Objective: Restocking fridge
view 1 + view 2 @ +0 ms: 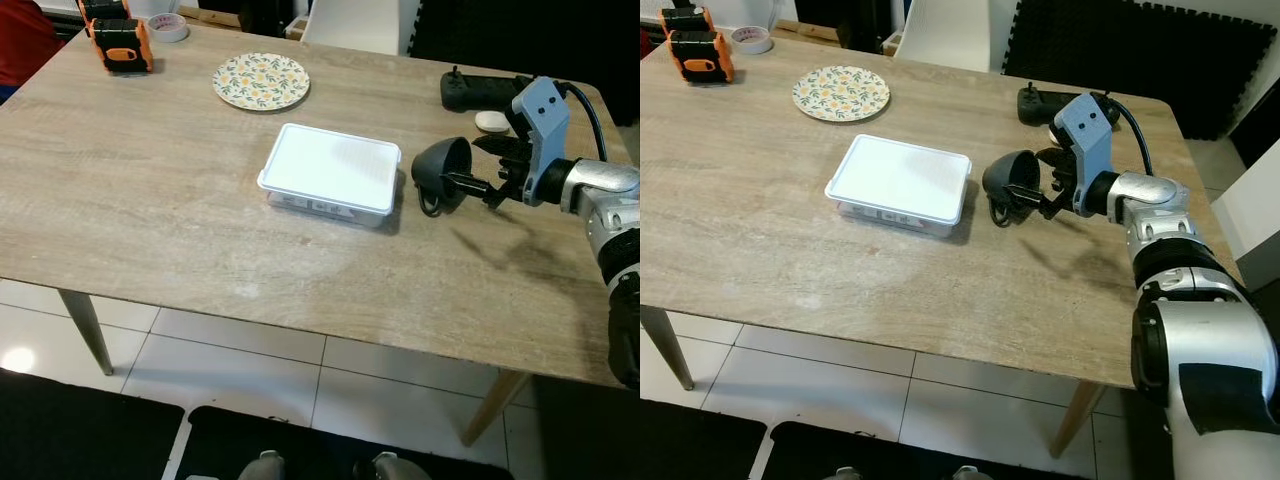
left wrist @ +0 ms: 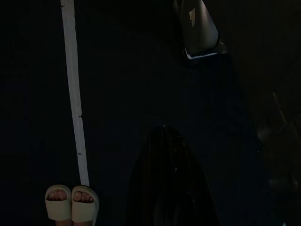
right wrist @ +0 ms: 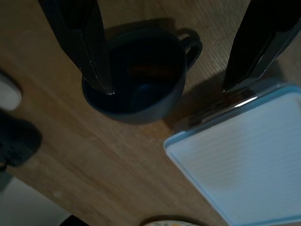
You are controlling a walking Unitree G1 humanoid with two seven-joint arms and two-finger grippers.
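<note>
A white lidded food container (image 1: 330, 170) sits mid-table (image 1: 150, 220), untouched; no fridge is visible, so restocking has barely begun. The right tool (image 3: 164, 66) hovers with fingers spread wide above a dark mug (image 1: 441, 172) just beside the container. The left tool hangs idle, its state unclear.

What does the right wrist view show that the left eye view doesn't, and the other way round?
Right wrist view alone: the inside of the dark mug, something brownish lying in it.

Left eye view alone: the orange tool, tape roll and table's full spread.

Both: mug, white lidded container, floral plate, right gripper with jaws open.
</note>
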